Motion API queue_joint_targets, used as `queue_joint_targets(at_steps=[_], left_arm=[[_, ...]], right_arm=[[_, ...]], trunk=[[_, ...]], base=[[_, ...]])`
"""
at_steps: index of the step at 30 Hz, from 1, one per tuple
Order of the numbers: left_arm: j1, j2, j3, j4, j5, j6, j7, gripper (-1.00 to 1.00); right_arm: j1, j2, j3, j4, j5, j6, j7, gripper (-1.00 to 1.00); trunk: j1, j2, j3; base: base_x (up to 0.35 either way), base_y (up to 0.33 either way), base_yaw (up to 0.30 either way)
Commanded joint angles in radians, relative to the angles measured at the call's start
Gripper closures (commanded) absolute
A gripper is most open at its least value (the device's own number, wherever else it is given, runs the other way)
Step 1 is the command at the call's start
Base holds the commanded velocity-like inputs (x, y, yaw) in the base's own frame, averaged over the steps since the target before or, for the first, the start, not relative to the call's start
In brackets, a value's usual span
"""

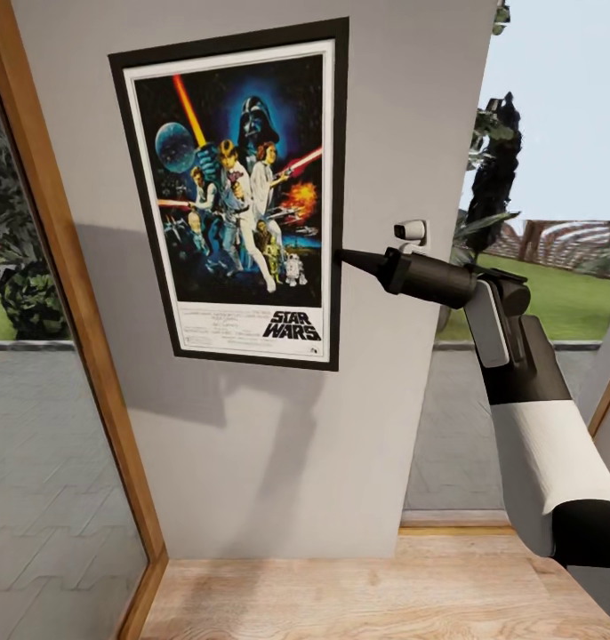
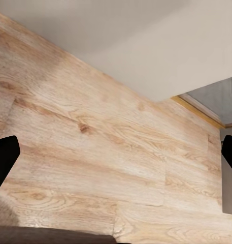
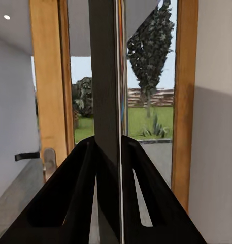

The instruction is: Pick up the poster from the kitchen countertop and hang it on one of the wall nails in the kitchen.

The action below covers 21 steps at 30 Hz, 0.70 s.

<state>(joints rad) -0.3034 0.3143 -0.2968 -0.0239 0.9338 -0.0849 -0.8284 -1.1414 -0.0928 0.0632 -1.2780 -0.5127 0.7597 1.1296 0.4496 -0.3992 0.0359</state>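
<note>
One poster (image 1: 238, 191) upright in front of wall (image 1: 394, 107), long axis vertical, right claw (image 1: 341, 256) pinching its edge

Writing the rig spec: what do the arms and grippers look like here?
Right arm: white forearm shell, black joint sections, a grey panel at the wrist, a small white camera module on top. Right gripper: matte black, tapering. Its fingers are black wedges with slots. Left gripper fingertips: plain black.

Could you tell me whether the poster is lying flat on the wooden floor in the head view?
No, the poster is upright in front of the grey wall, its right edge pinched by the right gripper.
</note>
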Motion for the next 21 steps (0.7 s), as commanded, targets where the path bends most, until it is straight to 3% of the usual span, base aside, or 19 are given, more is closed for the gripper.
queue_joint_targets(at_steps=[1, 21], left_arm=[[0.0, 0.0, -0.008, 0.001, 0.004, -0.009, -0.001, -1.0], [0.0, 0.0, -0.008, 0.001, 0.003, -0.009, 0.002, -1.0]], right_arm=[[0.0, -0.001, 0.001, 0.001, -0.008, 0.007, -0.001, 1.0], [0.003, -0.001, 0.001, 0.016, -0.017, 0.006, -0.002, 1.0]], trunk=[[0.0, -0.001, 0.0], [0.0, -0.001, 0.0]], base=[[0.0, 0.0, 0.0], [0.0, 0.0, 0.0]])
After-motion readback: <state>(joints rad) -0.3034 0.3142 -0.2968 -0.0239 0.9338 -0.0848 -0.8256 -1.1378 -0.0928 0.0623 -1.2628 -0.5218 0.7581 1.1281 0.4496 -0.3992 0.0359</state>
